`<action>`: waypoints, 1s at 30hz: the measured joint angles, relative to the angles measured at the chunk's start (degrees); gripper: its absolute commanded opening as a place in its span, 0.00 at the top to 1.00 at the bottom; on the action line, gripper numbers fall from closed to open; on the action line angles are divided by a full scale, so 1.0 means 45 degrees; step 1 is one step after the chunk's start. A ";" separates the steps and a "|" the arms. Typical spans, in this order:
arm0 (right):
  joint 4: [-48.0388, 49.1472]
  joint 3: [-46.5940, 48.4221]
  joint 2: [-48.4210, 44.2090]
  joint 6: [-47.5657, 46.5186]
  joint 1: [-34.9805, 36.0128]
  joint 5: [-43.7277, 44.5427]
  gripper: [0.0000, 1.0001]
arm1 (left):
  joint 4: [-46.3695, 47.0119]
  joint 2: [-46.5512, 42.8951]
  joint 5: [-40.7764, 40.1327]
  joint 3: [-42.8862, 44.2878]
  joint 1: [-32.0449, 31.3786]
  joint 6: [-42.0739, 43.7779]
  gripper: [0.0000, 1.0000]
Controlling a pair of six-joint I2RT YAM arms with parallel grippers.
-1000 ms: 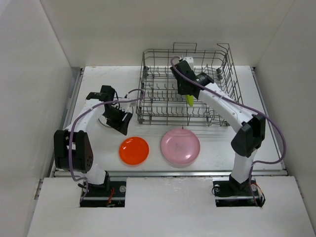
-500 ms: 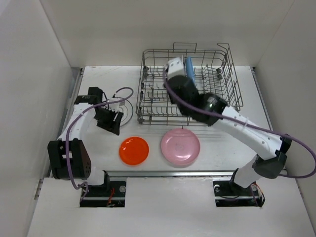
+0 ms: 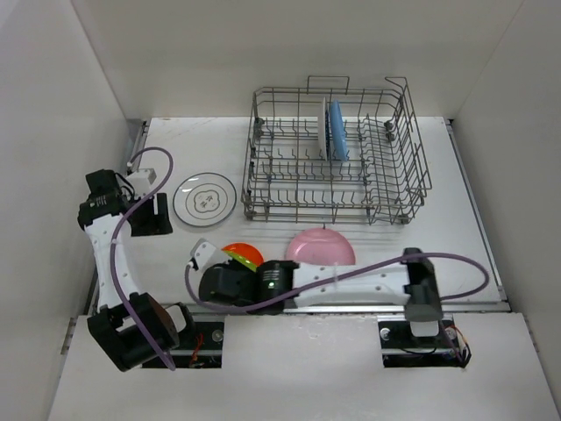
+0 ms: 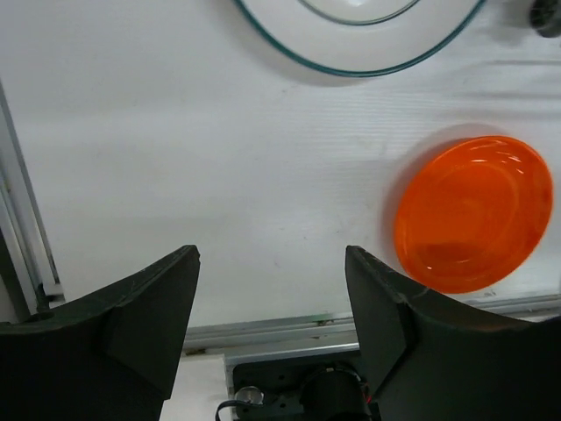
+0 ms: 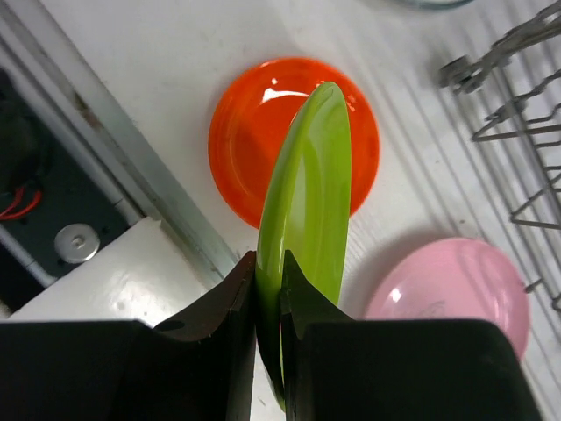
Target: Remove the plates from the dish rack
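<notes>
My right gripper is shut on the rim of the small lime green plate, held on edge above the orange plate, with the pink plate beside it. From above, the right gripper is low at the table's front, partly covering the orange plate and pink plate. My left gripper is open and empty over bare table at the far left. A white patterned plate with a dark green rim lies flat left of the dish rack. A white plate and a light blue plate stand upright in the rack.
The metal front rail of the table runs just below my left fingers. White walls close in the left, back and right sides. My right arm stretches along the front edge from its base at the right.
My right arm has lifted the lime green plate out of the rack and swung it down to the front over the orange plate. My left arm has drawn back left from the patterned plate.
</notes>
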 measured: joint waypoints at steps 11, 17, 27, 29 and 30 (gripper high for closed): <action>-0.0709 0.2346 0.4527 0.0539 0.0044 0.2239 0.93 | 0.0617 -0.0889 -0.1763 -0.1005 0.0481 -0.0597 0.31; -0.0860 0.2759 0.5144 0.0685 0.0039 0.2977 0.55 | 0.0646 -0.1617 -0.2263 -0.1384 0.0476 -0.0670 0.28; -0.1214 0.2599 0.5328 0.1307 0.0044 0.2992 0.32 | 0.0690 -0.1613 -0.2749 -0.1443 0.0476 -0.0894 0.25; -0.1263 0.2399 0.5013 0.1462 0.0044 0.2890 0.32 | 0.0690 -0.1613 -0.2720 -0.1443 0.0476 -0.0937 0.25; -0.1253 0.2331 0.4818 0.1535 0.0044 0.2783 0.32 | 0.0690 -0.1613 -0.2705 -0.1443 0.0476 -0.0967 0.25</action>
